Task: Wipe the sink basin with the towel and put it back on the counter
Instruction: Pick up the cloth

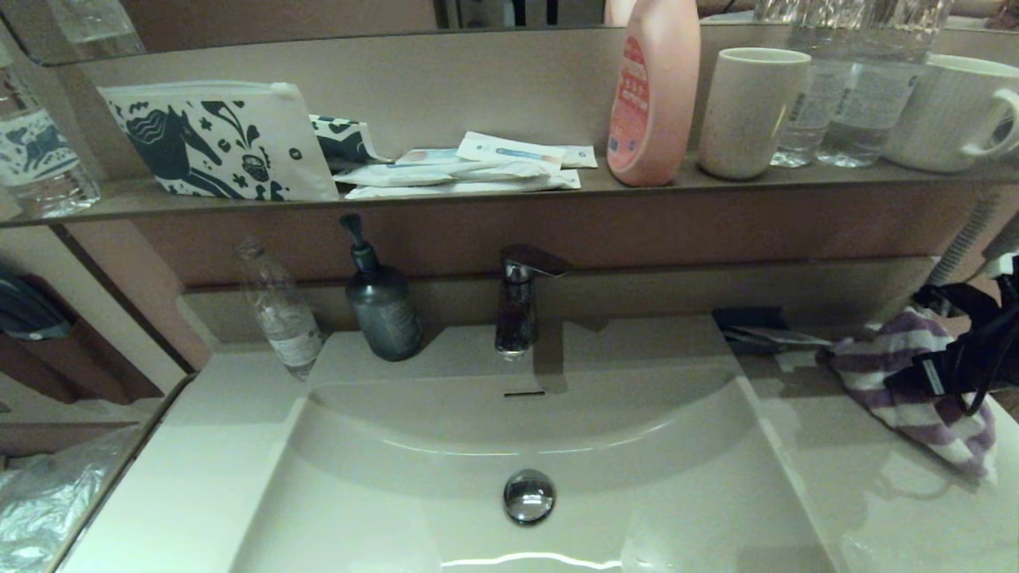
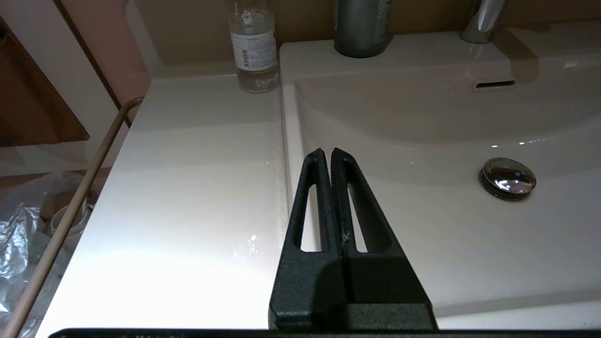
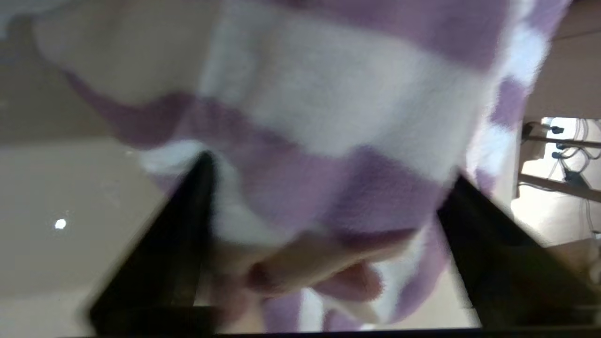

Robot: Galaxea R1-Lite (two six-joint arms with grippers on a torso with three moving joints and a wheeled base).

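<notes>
head view: right pincer is at the far right edge over the desk, right of the sink basin, buried in the towel. towel is a bunched purple-and-white striped heap lying on the desk, well clear of the basin, with one end trailing toward the front right. right wrist view: towel fills most of the picture, both black fingers spread wide with the cloth bulging between them, so the pincer is apart and straddling the towel, not clamped on it; cannot tell if the tips touch the desk. left wrist view: left pincer is parked low over the basin's left rim, fingers pressed together, holding nothing, with the desk to one side and the basin to the other. chrome drain plug sits seated in the basin floor, overflow slot in the curved back wall. faucet stands behind the basin at centre, dark soap dispenser to its left, clear bottle further left on the desk corner. shelf above carries the horse-print pouch, some flat sachets, a pink bottle and a beige cup.
</notes>
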